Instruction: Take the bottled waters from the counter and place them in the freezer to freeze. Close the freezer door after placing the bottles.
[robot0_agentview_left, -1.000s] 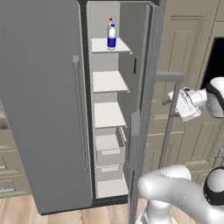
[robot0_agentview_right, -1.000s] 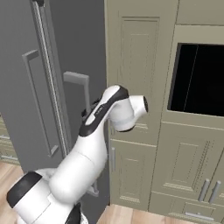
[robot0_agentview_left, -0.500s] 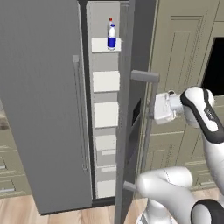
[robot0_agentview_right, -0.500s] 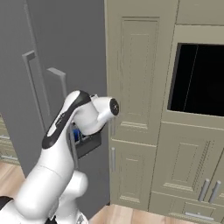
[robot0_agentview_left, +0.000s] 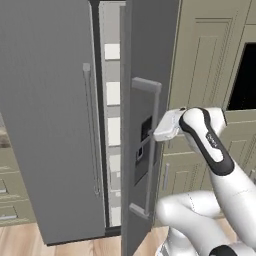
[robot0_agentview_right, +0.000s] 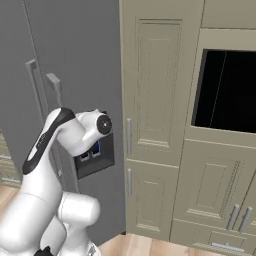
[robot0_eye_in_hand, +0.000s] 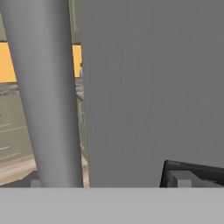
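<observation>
Grey, flat freezer door (robot0_agentview_left: 145, 65) with round bar handle (robot0_eye_in_hand: 43, 92); hand (robot0_agentview_left: 159, 134) spread open.

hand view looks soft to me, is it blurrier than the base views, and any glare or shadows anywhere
Hand view: yes, the door handle and door panel sit very close and look soft and smeared. Left base view: sharper, flat even light, no glare, the freezer gap bright. Right base view: crisp, the black oven window shows faint streaks.

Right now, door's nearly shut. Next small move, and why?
Probably keep pushing the freezer door leftward. A narrow gap still shows white shelves in the freezer, and the open gripper sits against the door by its bar handle.
</observation>
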